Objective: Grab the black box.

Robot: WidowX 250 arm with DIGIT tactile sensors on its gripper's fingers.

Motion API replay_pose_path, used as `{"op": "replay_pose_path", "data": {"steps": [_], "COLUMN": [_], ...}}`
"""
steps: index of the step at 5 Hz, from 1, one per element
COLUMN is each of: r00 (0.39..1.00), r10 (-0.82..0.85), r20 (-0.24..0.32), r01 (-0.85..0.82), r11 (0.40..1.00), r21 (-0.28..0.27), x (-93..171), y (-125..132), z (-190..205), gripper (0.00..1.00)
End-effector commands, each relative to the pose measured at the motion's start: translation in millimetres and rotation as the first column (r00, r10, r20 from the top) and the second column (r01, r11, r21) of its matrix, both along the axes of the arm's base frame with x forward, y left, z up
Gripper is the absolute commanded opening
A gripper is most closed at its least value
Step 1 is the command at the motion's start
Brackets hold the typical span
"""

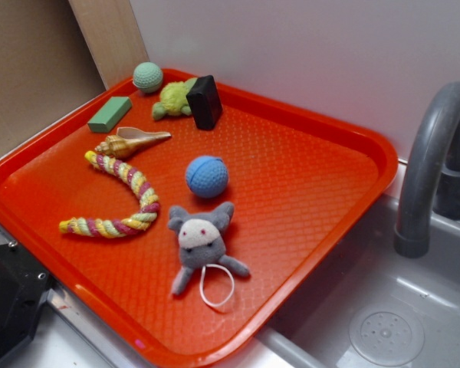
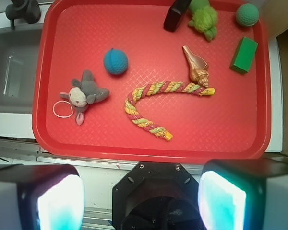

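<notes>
The black box (image 1: 205, 101) is a small matte black block at the far side of the red tray (image 1: 314, 199), tilted against a green plush turtle (image 1: 172, 98). In the wrist view the box (image 2: 176, 13) sits at the top edge, partly cut off. My gripper (image 2: 141, 201) hangs high above the tray's near edge, far from the box. Its two fingers (image 2: 57, 203) stand wide apart with nothing between them. The gripper does not show in the exterior view.
On the tray lie a blue ball (image 1: 207, 176), a grey plush mouse (image 1: 199, 245), a striped rope (image 1: 123, 199), a seashell (image 1: 130, 142), a flat green block (image 1: 110, 113) and a green ball (image 1: 148, 77). A sink with a grey faucet (image 1: 433, 161) is at the right.
</notes>
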State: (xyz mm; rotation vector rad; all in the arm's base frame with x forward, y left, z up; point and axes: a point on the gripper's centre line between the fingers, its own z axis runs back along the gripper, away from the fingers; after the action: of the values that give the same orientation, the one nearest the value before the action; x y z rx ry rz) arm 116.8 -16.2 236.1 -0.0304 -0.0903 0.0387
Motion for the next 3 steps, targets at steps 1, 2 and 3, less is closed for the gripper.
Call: {"op": "replay_pose_path", "data": {"steps": [1, 2, 3], "r00": [1.000, 0.988, 0.967], "r10": [0.000, 0.155, 0.253], "r20": [0.000, -0.021, 0.018], "r01": [0.000, -0.154, -0.254], "r11": [1.000, 0.988, 0.967], "r21": [0.000, 0.032, 0.009], "x": [0, 50, 92], "y": [0, 22, 46], "z": [0, -31, -46], "gripper": [1.00, 1.00, 1.00]}}
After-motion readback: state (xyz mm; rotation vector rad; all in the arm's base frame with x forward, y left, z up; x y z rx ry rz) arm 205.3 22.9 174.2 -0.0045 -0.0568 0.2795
